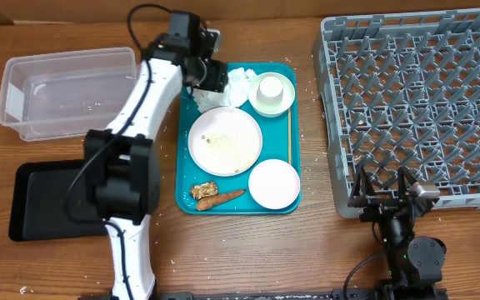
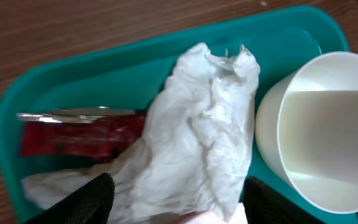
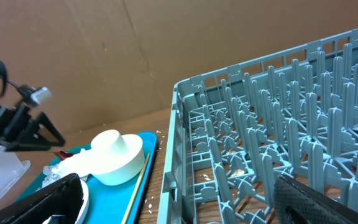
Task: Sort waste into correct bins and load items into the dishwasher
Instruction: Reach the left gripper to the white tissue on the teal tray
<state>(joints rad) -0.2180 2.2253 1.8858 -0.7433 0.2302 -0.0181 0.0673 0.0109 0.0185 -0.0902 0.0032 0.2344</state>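
Observation:
A crumpled white napkin [image 2: 197, 137] lies in the far left corner of the teal tray [image 2: 104, 68], partly over a red wrapper [image 2: 79, 134]. My left gripper [image 2: 179, 205] is over it and open; the black fingers [image 2: 86, 199] are still above the napkin, not yet around it. From overhead, the left gripper [image 1: 215, 79] sits beside the napkin [image 1: 238, 83]. A cup in a bowl [image 1: 272, 93], a plate [image 1: 225, 140] with rice grains, a second bowl [image 1: 273, 183], a wooden stick [image 1: 289, 125], a carrot piece [image 1: 227, 197] and a brown chunk [image 1: 204, 191] are on the tray. My right gripper [image 1: 387, 196] is open and empty at the near edge of the dish rack [image 1: 415, 108].
The clear tub [image 1: 65, 87] stands at the far left, the black tray [image 1: 48, 200] in front of it. The left arm crosses between the tub and the teal tray. Rice grains are scattered on the wood between tray and rack. Cardboard walls stand behind the table.

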